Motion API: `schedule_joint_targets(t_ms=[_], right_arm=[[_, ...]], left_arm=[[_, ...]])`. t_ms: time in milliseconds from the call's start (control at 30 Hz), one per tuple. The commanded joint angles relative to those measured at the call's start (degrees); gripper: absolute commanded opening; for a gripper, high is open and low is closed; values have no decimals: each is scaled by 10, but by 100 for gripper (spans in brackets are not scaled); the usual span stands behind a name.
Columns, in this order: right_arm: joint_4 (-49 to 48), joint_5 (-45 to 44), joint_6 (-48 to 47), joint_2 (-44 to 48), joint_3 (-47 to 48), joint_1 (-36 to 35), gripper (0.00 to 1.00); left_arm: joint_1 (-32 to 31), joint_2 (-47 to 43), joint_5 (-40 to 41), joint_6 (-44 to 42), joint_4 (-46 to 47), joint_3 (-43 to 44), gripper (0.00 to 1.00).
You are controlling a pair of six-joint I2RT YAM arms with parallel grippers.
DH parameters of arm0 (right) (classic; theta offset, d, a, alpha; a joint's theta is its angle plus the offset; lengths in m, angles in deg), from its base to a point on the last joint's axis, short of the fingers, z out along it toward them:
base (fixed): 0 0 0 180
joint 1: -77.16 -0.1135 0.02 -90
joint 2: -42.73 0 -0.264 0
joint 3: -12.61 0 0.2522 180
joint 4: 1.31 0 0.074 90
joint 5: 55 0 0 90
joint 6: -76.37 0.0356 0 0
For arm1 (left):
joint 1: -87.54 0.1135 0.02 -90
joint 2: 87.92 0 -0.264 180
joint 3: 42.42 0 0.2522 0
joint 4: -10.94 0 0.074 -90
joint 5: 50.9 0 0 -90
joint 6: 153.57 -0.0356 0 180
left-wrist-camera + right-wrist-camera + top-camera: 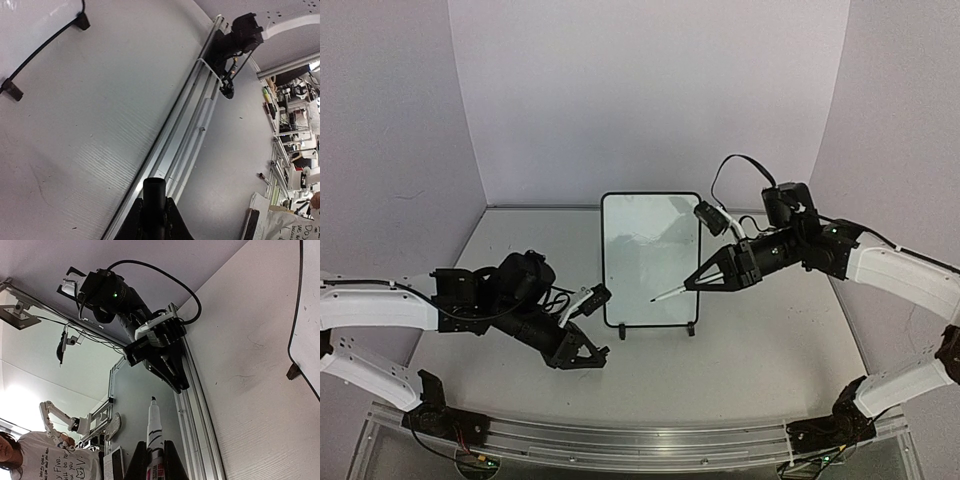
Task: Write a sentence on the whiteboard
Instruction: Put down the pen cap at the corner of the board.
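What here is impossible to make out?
- Any writing on the whiteboard: top view, glare and too small; wrist views cut the board off.
- What the left gripper pinches: left wrist view shows only a dark stub, the rest hidden in its grip.
- The marker label: right wrist view, cut by the bottom edge.

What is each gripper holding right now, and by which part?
Right gripper holds the white marker by its rear barrel, tip free. Left gripper pinches a short black cylinder, possibly the cap, by its lower end.
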Motion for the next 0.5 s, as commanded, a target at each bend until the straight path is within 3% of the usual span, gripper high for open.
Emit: schedule_joint_targets(t_ms=[0, 167, 467], right_arm=[[17, -130, 11, 36, -19, 0, 0], [15, -213, 23, 77, -35, -2, 0], [15, -277, 34, 101, -71, -12, 0]], left_arm=[[6, 33, 169, 99, -31, -50, 3], [11, 61, 198, 180, 13, -98, 1], [11, 109, 170, 193, 44, -121, 3]])
